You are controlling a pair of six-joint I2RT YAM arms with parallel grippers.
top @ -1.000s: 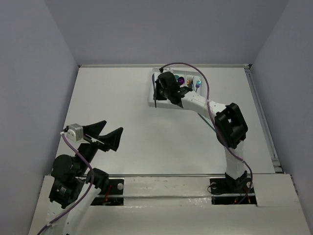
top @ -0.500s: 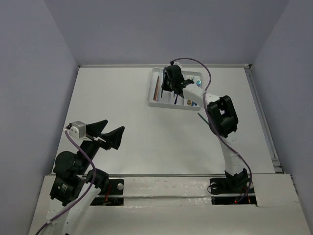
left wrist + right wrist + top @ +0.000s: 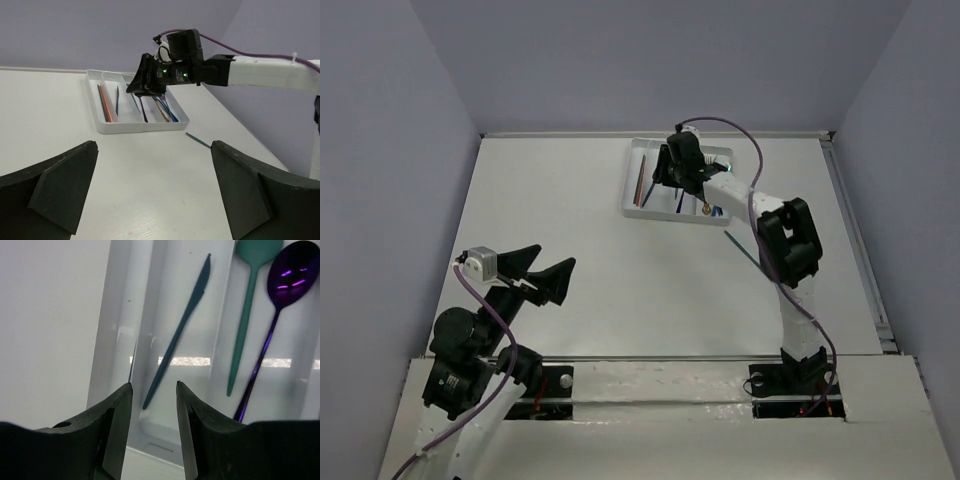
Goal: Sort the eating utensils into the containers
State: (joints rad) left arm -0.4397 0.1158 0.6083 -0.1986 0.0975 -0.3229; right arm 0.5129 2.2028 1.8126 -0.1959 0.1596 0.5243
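Right gripper (image 3: 153, 390) half-open, empty, above the tray (image 3: 117, 315) end wall (blue knife (image 3: 181, 327) lying inside); left gripper (image 3: 153, 146) wide, empty, well apart.

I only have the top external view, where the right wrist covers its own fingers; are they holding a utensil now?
Observer: No; the right wrist view shows the right gripper open, nothing between its fingers.
Operator: What lies beneath it?
Observer: A blue knife, flat in one compartment of the white tray.
Operator: And beside that?
Observer: A teal spoon and a purple spoon, side by side in the next compartment.
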